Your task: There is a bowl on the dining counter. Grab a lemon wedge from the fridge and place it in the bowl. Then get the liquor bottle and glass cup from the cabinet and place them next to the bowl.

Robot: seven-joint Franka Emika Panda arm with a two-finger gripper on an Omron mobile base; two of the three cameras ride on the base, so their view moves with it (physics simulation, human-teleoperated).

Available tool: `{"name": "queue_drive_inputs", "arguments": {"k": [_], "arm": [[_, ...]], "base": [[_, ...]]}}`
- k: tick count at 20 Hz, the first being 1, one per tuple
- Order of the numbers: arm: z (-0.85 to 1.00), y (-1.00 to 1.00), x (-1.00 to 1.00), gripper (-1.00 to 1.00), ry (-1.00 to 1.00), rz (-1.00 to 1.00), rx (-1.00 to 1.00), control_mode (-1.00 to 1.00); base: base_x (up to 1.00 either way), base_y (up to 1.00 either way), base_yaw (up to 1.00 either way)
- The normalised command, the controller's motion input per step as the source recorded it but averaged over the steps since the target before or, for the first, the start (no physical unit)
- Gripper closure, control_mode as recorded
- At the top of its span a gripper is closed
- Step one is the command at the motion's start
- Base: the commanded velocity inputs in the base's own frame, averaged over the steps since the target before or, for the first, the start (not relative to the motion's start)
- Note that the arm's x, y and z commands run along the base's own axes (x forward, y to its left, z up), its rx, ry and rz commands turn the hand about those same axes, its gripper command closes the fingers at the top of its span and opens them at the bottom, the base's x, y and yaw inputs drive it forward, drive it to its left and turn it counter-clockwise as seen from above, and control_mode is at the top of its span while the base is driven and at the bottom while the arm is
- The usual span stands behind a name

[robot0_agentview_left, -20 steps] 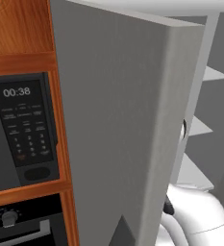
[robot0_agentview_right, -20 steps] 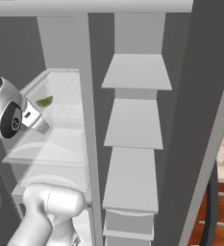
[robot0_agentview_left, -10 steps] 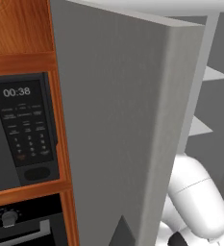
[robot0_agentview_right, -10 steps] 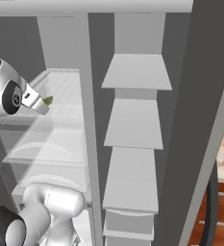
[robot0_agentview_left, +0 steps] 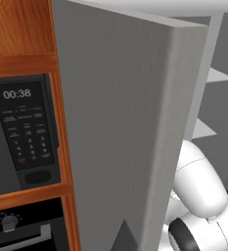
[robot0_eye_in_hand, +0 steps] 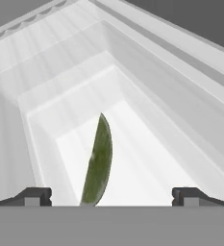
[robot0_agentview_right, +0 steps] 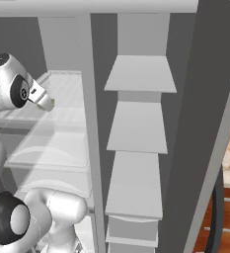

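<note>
Lemon wedge (robot0_eye_in_hand: 98,163) was seen low and centre in the hand view, on the white fridge shelf (robot0_eye_in_hand: 147,158), between the spread tips of the tool (robot0_eye_in_hand: 111,196); the arm had been swung inward, so grasping seemed imminent.

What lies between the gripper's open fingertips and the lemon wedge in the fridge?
Nothing: in the hand view the lemon wedge lies on the bare white shelf, ahead of the open gripper.

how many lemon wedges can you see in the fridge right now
1. A single lemon wedge stands on edge on the white fridge shelf, seen in the hand view between the open tool's fingertips. More could be hidden on shelves outside these views.
</note>
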Motion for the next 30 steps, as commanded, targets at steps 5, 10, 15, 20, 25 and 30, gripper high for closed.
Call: {"name": "queue_drive_inputs", "arguments": {"k": [5,10,15,20,25,30], "arm": [[0.00,0.00,0.12,-1.00,0.00,-0.02,0.00,-1.00],[-0.04,0.00,0.00,-1.00,0.01,-0.06,0.00,-1.00],[-0.03,0.00,0.18,-1.00,0.04,-0.06,0.00,-1.00],[-0.15,0.00,0.16,-1.00,0.06,0.00,0.00,-1.00],[-0.30,0.00,0.08,-1.00,0.02,0.00,0.00,-1.00],[-0.31,0.00,0.06,-1.00,0.02,0.00,0.00,-1.00]], "base": [[0.00,0.00,0.00],[0.00,0.00,0.00],[0.00,0.00,0.00],[0.00,0.00,0.00],[0.00,0.00,0.00],[0.00,0.00,0.00]]}}
